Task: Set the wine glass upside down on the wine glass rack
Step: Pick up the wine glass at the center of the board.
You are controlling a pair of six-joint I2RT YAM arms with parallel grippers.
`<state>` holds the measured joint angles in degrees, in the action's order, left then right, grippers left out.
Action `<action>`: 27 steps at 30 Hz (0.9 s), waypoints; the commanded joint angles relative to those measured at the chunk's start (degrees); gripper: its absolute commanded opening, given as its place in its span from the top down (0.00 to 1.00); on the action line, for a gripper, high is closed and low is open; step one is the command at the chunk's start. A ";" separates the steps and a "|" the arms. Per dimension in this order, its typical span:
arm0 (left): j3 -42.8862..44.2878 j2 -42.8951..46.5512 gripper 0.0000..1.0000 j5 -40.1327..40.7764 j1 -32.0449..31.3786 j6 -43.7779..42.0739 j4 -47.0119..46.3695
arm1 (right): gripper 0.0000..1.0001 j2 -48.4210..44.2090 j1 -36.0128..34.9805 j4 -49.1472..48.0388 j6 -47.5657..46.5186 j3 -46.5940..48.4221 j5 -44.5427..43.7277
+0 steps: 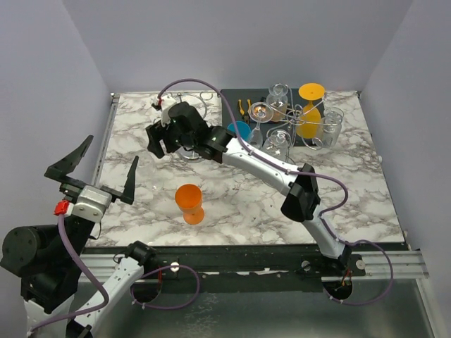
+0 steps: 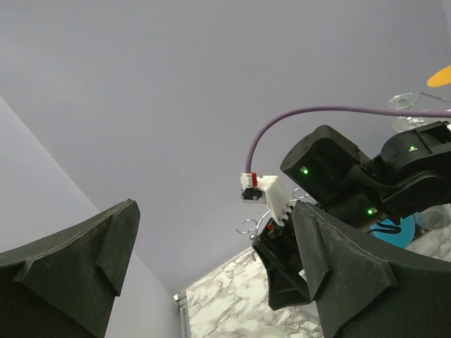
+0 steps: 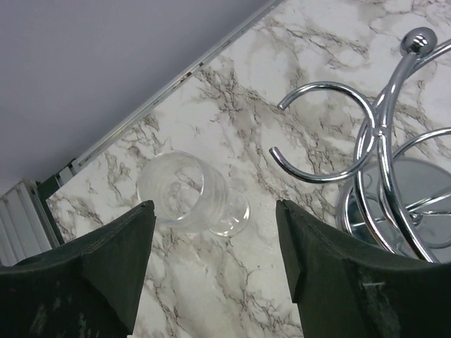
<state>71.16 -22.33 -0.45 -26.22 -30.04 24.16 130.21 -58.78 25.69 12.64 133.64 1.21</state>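
Note:
A clear wine glass [image 3: 184, 191] stands upright on the marble table, seen from above in the right wrist view. It sits just beyond and left of centre between the fingers of my right gripper [image 3: 215, 208], which is open and empty. To the right of it is the chrome wine glass rack [image 3: 331, 134] with bare curved hooks and a round base. From above, my right gripper [image 1: 161, 144] reaches to the back left beside that rack [image 1: 192, 105]; the clear glass is hidden there. My left gripper [image 1: 106, 169] hangs open and empty over the table's left edge, pointing up at the wall [image 2: 211, 208].
An orange wine glass [image 1: 189, 203] stands upright at the front middle of the table. At the back right, a second rack [image 1: 310, 116] on a dark tray holds several clear and orange glasses, with a blue one beside it. Small yellow pliers [image 1: 243, 107] lie on that tray.

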 commanded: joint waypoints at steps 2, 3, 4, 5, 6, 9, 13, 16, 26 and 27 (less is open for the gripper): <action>-1.88 0.74 0.01 -1.75 0.20 0.15 2.64 | 0.25 3.68 -1.69 -6.49 0.89 -0.74 0.26; -2.03 0.67 0.01 -1.37 0.20 0.45 3.04 | 0.25 4.33 -1.88 -6.72 0.83 -0.36 -0.18; -2.07 0.70 0.01 -1.19 0.20 0.71 3.45 | 0.25 4.80 -1.95 -6.99 0.76 -0.23 -0.57; -2.03 0.74 0.01 -1.34 0.20 0.94 3.87 | 0.25 5.24 -1.97 -7.49 0.71 -0.52 -0.75; -1.99 0.85 0.01 -1.77 0.20 1.12 4.24 | 0.25 5.46 -2.03 -8.19 0.63 -0.93 -0.84; -1.82 1.02 0.01 -2.79 0.20 1.43 4.95 | 0.26 6.61 -2.21 -9.61 0.53 -1.57 -0.98; -1.55 0.85 0.01 -3.15 0.20 1.35 5.68 | 0.27 8.16 -2.54 -10.74 0.19 -1.43 -2.95; -1.42 0.66 0.01 -3.70 0.20 1.35 6.08 | 0.28 8.69 -2.49 -11.33 0.23 -1.84 -3.25; -2.07 0.57 0.01 -5.50 0.25 1.24 6.42 | 0.51 7.72 -2.72 -10.01 -0.13 -4.73 -2.27; -2.07 0.54 0.01 -5.61 0.21 1.14 6.41 | 0.54 7.26 -2.87 -9.97 -0.13 -5.67 -2.27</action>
<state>69.19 -22.02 -4.12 -26.22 -29.56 29.74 137.58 -60.82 14.85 13.19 130.85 -0.56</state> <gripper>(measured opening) 0.987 0.505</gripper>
